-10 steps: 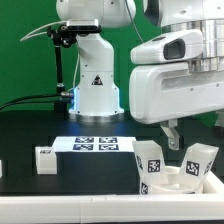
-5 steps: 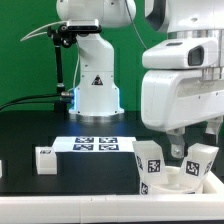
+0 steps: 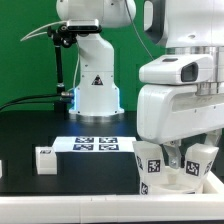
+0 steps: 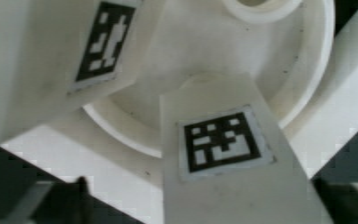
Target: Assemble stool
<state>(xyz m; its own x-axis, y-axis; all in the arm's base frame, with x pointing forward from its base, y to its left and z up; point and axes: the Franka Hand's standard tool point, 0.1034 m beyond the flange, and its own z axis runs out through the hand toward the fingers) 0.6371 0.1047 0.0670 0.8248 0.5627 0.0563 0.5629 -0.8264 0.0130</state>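
- The pincer (image 3: 178,158) hangs low over the near part of the black counter (image 3: 30,135), on the exterior view's right. Its fingers are spread wide and the tips point down on either side of the right one of two standing stool legs.
- I can't see the fingers pinching or even touching either leg from here. The arm's big white body covers most of what's above the tips.
- The stool's seat disc (image 3: 186,183) is right under the pincer. It's round, white and rimmed, and it lies flat on the counter.
- The left leg (image 3: 150,166) stands at the disc's left edge with its black-and-white tag facing the camera, tilted a bit.
- The right leg (image 3: 201,160) stands at the disc's right side, also showing its tag and also leaning.
- The wrist view is super close. Both legs slant across the disc's rim with their tags in plain sight. I honestly can't tell if they're seated in the disc or just propped on it.
- There's a loose leg (image 3: 45,159) over on the exterior view's left. It sits on the counter just beside the left end of the marker board (image 3: 100,146), well apart from the seat disc.
- The marker board lies flat mid-counter, in front of the robot base (image 3: 95,88) at the far side.
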